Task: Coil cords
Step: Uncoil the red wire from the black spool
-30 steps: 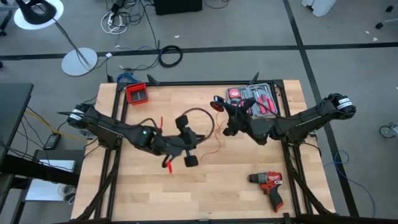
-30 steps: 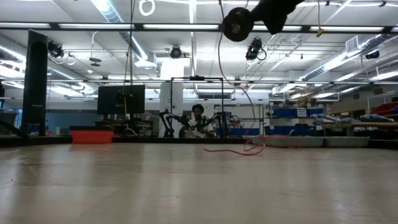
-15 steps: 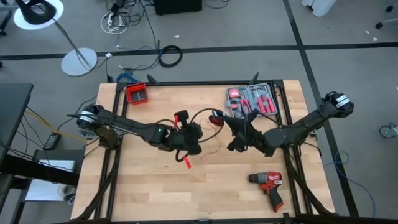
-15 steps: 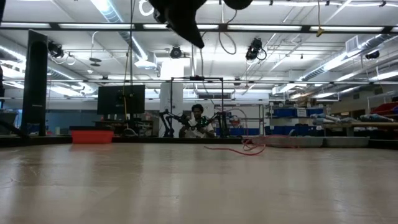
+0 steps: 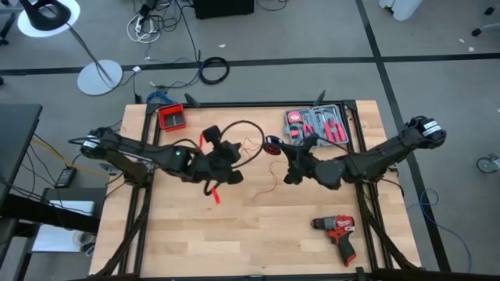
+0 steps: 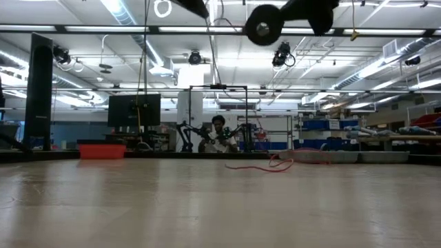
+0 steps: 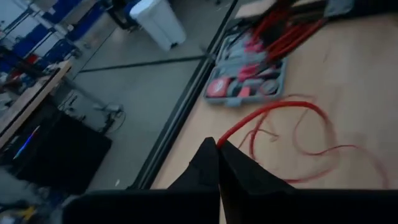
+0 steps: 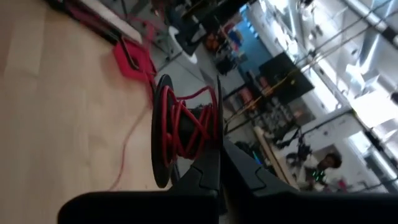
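Note:
The cords are thin red wire, partly wound on a black spool [image 8: 185,127], with a loose length [image 5: 269,186] lying on the table. It also shows in the low view [image 6: 269,164]. My right gripper [image 5: 281,158] is shut on the spool [image 5: 272,144] above the table's middle; the spool shows high in the low view [image 6: 264,27]. My left gripper [image 5: 228,160] is just left of it, shut on the red wire [image 7: 273,112]. A thin dark wire [image 5: 248,125] arcs from the left gripper toward the spool. My left gripper pinches the red wire [image 7: 232,132] between its two shut fingertips, coming from the table's left and slanting down. The wire leaves the tips and falls in slack loops on the table [image 7: 323,149]. My right gripper grips the black spool at its near flange [image 8: 210,149] between its two shut fingers, coming from the table's right. The exact place of contact is hidden by the fingers. The spool is lifted clear of the table, with red wire wound round its core [image 8: 186,124].
A grey tool case with red tools [image 5: 316,125] lies at the far right. A red bin [image 5: 172,117] stands at the far left corner. A red drill [image 5: 337,232] lies near the right front. A person shows in the room beyond [image 6: 219,131].
My left gripper has gone toward the table's far edge and a little left, still shut. My right gripper with the spool went toward the near edge, then came partly back. In the low view the spool left the picture's top, then returned.

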